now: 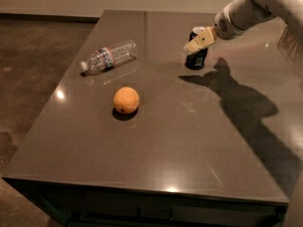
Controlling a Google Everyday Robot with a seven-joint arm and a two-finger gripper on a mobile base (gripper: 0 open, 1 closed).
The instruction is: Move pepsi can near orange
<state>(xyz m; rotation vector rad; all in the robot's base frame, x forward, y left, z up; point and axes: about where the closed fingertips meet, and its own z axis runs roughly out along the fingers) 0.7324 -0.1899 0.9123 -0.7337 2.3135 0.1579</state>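
The pepsi can [197,58] is dark blue with a silver top and stands upright at the back right of the dark table [180,141]. The orange [126,100] sits well to the can's front left, apart from it. My gripper [199,41] comes in from the upper right on a white arm [246,11]. It is level with the can's upper half, in front of it, and hides part of it. The can rests on the table.
A clear plastic water bottle [109,56] lies on its side at the back left, behind the orange. The arm's shadow [241,103] falls across the right side of the table. The floor [33,79] lies to the left, beyond the table's edge.
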